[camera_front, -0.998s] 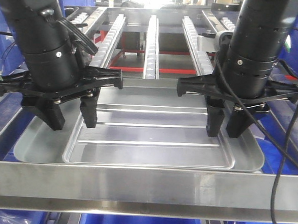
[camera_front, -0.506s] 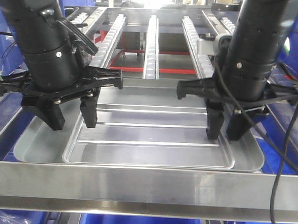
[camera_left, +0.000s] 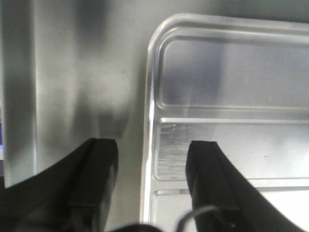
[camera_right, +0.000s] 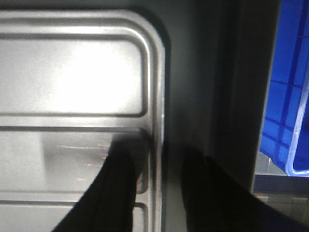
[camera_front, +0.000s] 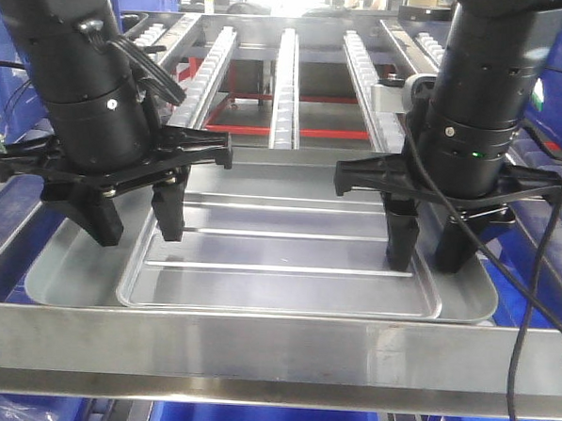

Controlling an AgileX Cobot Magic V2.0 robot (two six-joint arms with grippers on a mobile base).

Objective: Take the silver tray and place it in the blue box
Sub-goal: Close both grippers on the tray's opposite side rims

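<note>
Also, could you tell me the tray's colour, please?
The tray is brushed silver, clearest in the front-facing view.

The metal tray (camera_front: 287,267) lies flat, behind the frame bar (camera_front: 274,347) and in front of the roller rails (camera_front: 286,79). The left gripper (camera_front: 136,229) stands over the raised ridge on the left of the tray's centre, with one finger inside it and one outside. The right gripper (camera_front: 426,258) stands in the same way over the right ridge. The plastic crate (camera_right: 289,116) is to the right, beyond the tray's outer edge.
</note>
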